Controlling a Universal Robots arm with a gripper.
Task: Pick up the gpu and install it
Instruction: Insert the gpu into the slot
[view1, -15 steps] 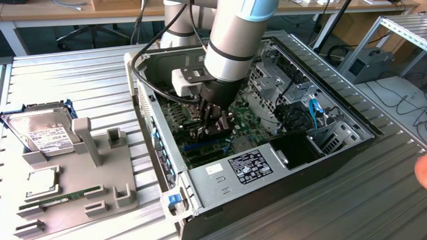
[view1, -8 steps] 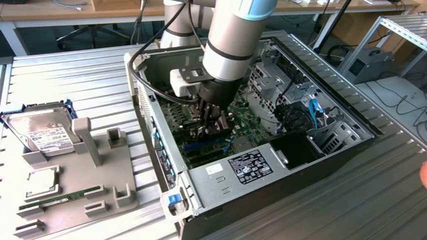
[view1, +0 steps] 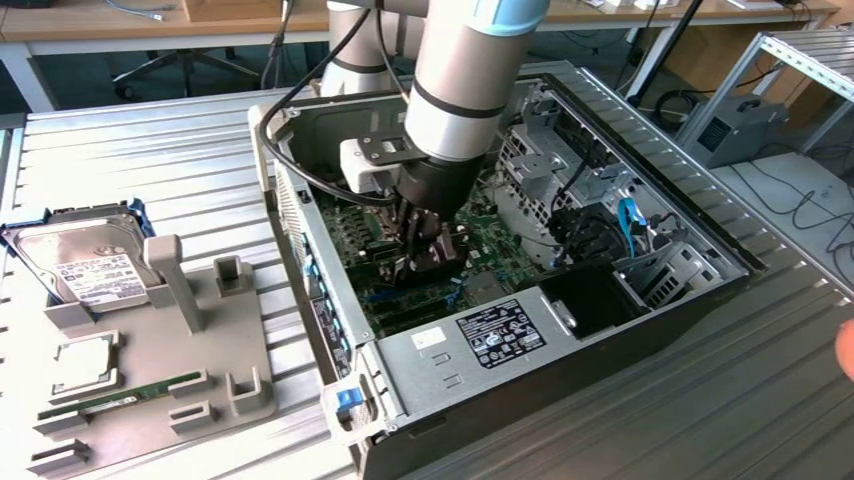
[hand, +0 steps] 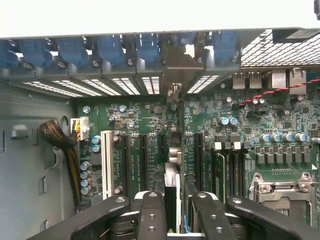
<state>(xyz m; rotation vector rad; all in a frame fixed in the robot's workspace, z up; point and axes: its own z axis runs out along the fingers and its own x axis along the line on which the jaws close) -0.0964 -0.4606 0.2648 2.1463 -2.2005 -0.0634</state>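
The gpu (hand: 171, 196) shows edge-on in the wrist view as a thin dark card standing upright between my fingers (hand: 150, 212). Its metal end bracket (hand: 178, 70) reaches the row of rear slot openings. My gripper (hand: 172, 216) is shut on the card, low over the green motherboard (hand: 145, 125) and in line with the black expansion slots. In the exterior view my gripper (view1: 424, 250) is down inside the open computer case (view1: 534, 340), just above the motherboard (view1: 514, 245), and the card is mostly hidden by the fingers.
Blue slot latches (hand: 110, 50) line the case's rear wall. A white slot (hand: 106, 162) and the processor socket (hand: 285, 192) flank the card. A grey holder (view1: 160, 390) at the exterior view's left carries a hard drive (view1: 87, 265), a processor (view1: 83, 362) and a RAM stick (view1: 120, 393). A hand (view1: 845, 350) shows at the right edge.
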